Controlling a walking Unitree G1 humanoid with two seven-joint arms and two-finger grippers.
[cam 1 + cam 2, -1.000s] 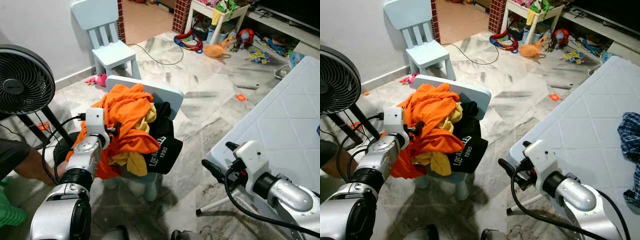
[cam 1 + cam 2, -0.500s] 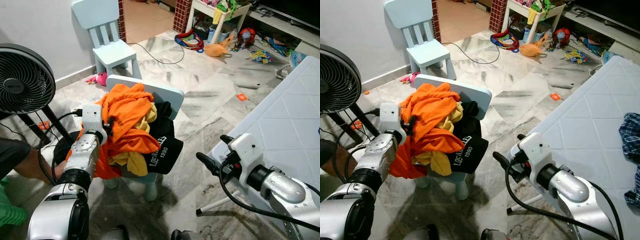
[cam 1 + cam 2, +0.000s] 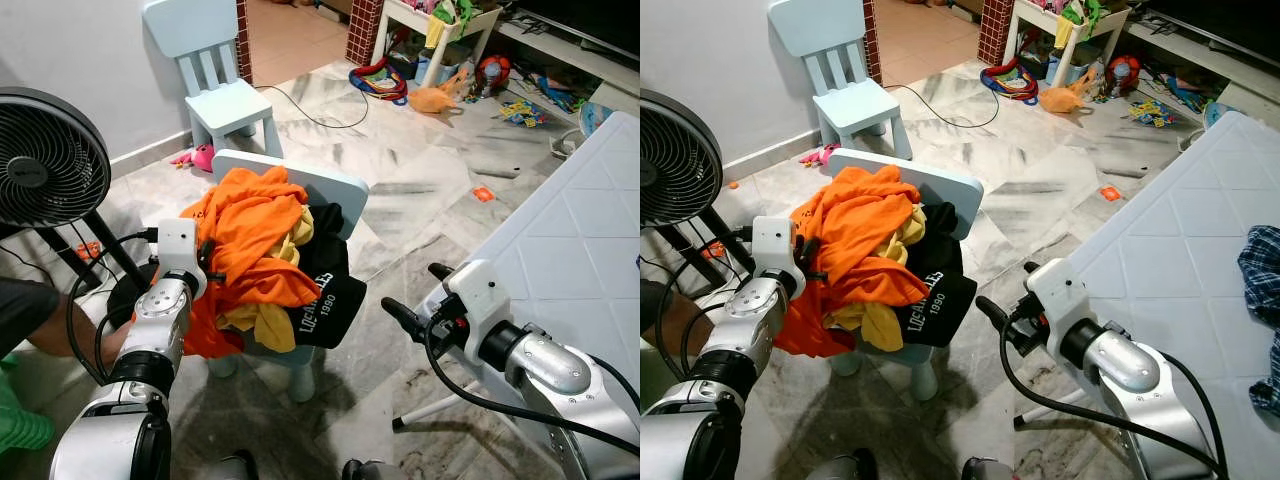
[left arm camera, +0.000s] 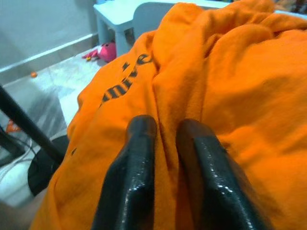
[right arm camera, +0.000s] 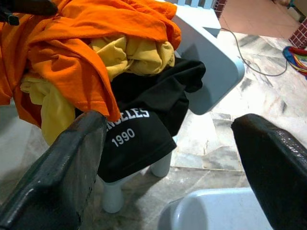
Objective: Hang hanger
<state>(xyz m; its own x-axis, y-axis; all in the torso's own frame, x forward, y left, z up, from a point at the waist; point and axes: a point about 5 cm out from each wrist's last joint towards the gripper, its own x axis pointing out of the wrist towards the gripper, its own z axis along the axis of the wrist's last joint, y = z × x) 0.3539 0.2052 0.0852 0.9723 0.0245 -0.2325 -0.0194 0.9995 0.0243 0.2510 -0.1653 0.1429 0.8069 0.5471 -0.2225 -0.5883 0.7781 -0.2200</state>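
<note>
Pinching a fold of the orange shirt (image 4: 225, 81), the left gripper (image 4: 165, 139) sits at nine o'clock of the clothes pile on the small chair (image 3: 300, 185). At four o'clock, the right gripper (image 5: 168, 143) hovers, fingers spread wide. No hanger can be made out.

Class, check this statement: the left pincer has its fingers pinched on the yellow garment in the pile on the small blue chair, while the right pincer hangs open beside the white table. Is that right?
Not quite. The left pincer is pinched on the orange garment, not the yellow garment; the left wrist view shows a fold of orange cloth between its fingers. The rest holds: the pile sits on the small blue chair, and the right pincer hangs open beside the white table.
</note>
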